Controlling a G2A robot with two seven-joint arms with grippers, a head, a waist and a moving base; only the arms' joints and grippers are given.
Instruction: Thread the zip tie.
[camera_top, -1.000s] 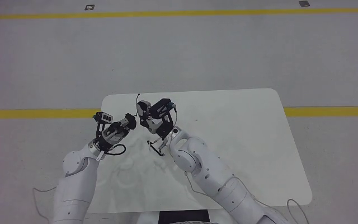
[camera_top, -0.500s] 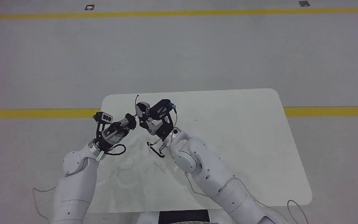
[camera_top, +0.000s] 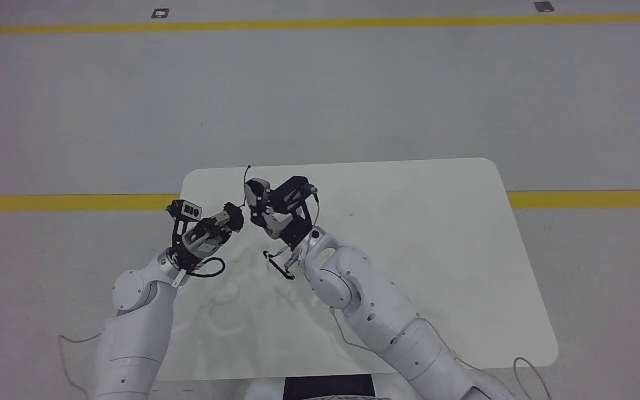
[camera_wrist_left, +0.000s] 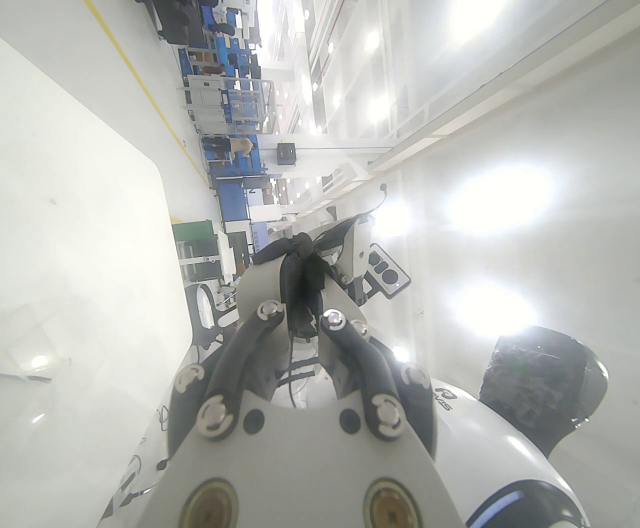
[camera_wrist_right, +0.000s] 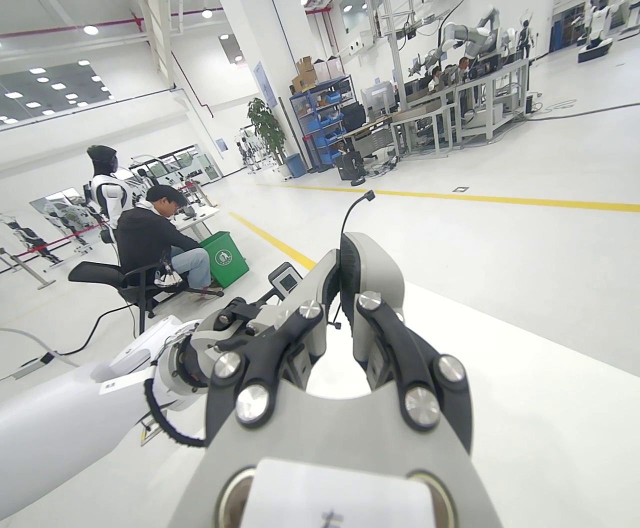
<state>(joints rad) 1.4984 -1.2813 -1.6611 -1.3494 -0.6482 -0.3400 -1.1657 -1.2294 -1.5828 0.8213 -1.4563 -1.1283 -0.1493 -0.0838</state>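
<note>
The right claw (camera_wrist_right: 344, 262) is closed on the zip tie (camera_wrist_right: 351, 211), which comes out thin and black past the fingertips and bends to a small head at its end. The left claw (camera_wrist_left: 300, 272) has its fingers pressed together also; what is between them I cannot tell. Both claws are above the far left part of the tabletop (camera_top: 430, 250), with their tips just beside each other
</note>
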